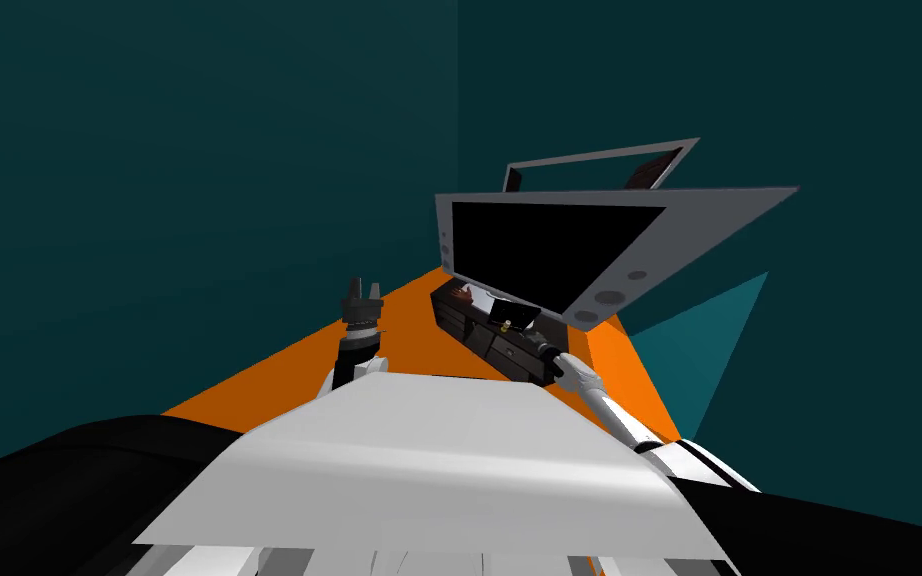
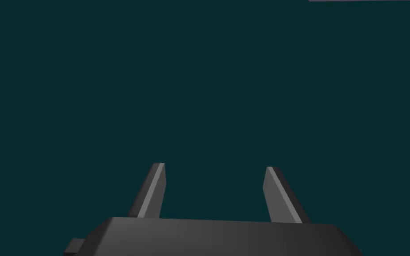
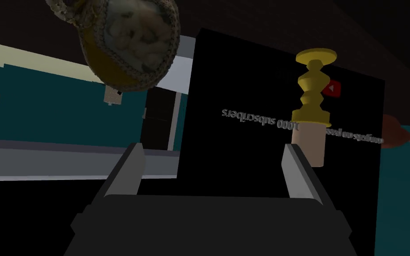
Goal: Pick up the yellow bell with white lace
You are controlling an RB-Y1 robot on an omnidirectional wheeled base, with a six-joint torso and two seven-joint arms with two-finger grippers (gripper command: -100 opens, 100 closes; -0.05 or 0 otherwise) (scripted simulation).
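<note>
The bell (image 3: pixel 128 44) is a dull yellow dome rimmed with pale lace. In the right wrist view it sits beyond my right gripper (image 3: pixel 212 146), off to the side of one finger (image 3: pixel 130 166) and apart from it. That gripper is open with nothing between its fingers. In the head view my right gripper (image 1: pixel 541 347) reaches over the dark low stand (image 1: pixel 479 335) under the screen. My left gripper (image 1: pixel 360 290) is raised over the orange floor, and its wrist view shows the left gripper (image 2: pixel 213 165) open and empty.
A black plaque with grey lettering (image 3: pixel 284 133) stands straight ahead of the right gripper. Beside it are a gold turned piece on a beige post (image 3: pixel 313 95) and a reddish-brown object (image 3: pixel 395 133). A large grey-framed screen (image 1: pixel 549 250) looms over the stand; teal walls close in.
</note>
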